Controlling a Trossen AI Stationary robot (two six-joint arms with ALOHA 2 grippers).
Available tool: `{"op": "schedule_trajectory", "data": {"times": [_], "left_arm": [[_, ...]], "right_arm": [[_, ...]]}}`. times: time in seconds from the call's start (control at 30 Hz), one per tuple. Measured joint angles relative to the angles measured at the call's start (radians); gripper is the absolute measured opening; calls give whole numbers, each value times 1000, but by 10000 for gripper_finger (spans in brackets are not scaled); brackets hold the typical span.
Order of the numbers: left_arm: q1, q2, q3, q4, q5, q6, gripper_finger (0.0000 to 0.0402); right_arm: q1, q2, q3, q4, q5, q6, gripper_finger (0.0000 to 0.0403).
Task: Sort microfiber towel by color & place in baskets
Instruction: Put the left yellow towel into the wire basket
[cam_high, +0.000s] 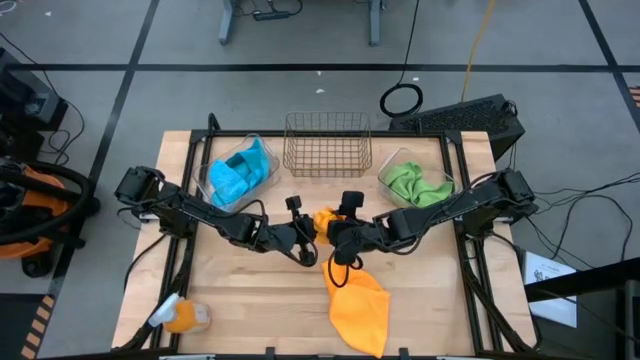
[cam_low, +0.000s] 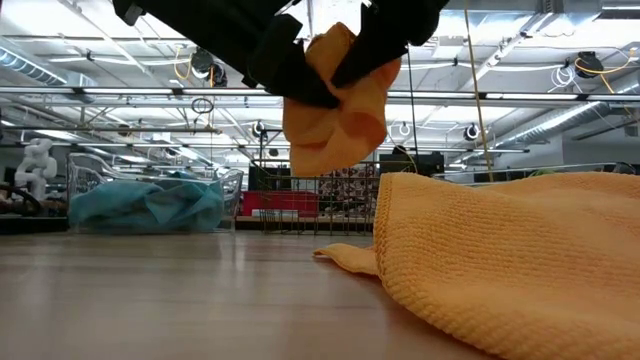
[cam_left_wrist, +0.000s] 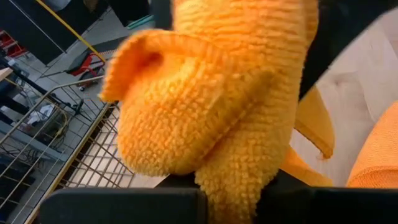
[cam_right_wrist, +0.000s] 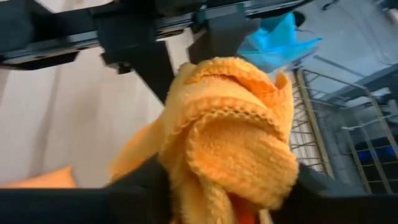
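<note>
Left gripper's jaws pinching the orange towel mid-desk rn, next needs a handoff, then wire basket imo.

Both dark arms reach inward to mid-frame in the high view, the left gripper and the right gripper almost meeting, the left clamped on bunched cloth, the right still closing around it.

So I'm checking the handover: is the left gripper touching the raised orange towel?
Touching. In the left wrist view the orange towel sits pinched between the left gripper's own dark fingers, with no gap.
</note>
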Motion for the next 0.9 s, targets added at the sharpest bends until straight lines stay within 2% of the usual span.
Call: {"op": "schedule_trajectory", "data": {"times": [0.2, 0.27, 0.33, 0.47, 0.63, 0.77, 0.9], "left_arm": [[-1, 0, 0, -2, -3, -2, 40], [-6, 0, 0, -4, -3, -1, 50], [-12, 0, 1, -1, -9, -1, 76], [-30, -3, 1, 0, -71, -2, 154], [-68, -15, 2, -14, -206, 3, 246], [-108, -37, 2, -15, -283, 28, 284], [-142, -62, 2, -44, -334, 27, 292]], "right_arm": [[0, 0, 0, -20, -41, 2, 43], [0, -5, 0, -28, -38, -3, 18], [0, -9, 0, -29, -21, -5, 22], [-7, -28, 0, -52, 8, -37, 40], [-49, -72, 0, -85, 19, -54, 22], [-100, -105, 0, -103, 48, -98, 14], [-173, -130, 0, -97, 120, -182, 20]]}}
